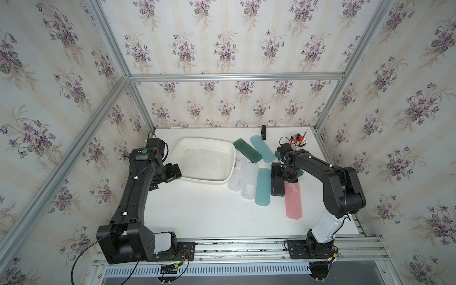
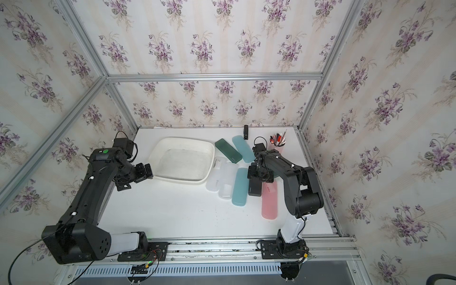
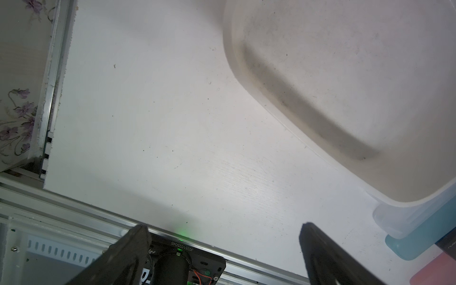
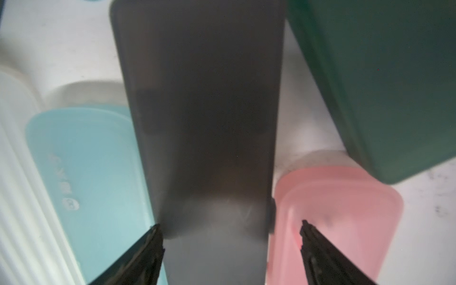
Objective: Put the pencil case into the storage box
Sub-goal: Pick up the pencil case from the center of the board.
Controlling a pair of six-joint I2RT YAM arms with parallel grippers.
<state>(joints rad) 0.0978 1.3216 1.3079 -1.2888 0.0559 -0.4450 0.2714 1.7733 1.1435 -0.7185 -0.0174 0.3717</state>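
Observation:
The storage box [image 1: 204, 139] [image 2: 185, 139] is a shallow white tub at the back left of the table, with nothing in it. A black pencil case [image 1: 277, 188] [image 2: 255, 188] [image 4: 204, 98] lies flat between a teal case [image 1: 262, 187] and a pink case [image 1: 293, 199]. My right gripper [image 1: 283, 176] [image 2: 260, 175] [image 4: 230, 225] is low over its middle, open, straddling it. One finger is at the case's edge, the other stands apart from it over the pink case. My left gripper [image 1: 174, 172] [image 2: 144, 172] [image 3: 223, 229] is open and holds nothing, beside the box's near left corner [image 3: 320, 74].
Two clear cases [image 1: 235, 177] [image 1: 249, 182] lie against the box's right side. A dark green case [image 1: 247, 150] and a second teal case [image 1: 262, 148] lie behind them. Another dark green case [image 4: 370, 74] is under the right arm. A pink pen cup [image 1: 298, 146] and a small black object [image 1: 263, 132] stand at the back.

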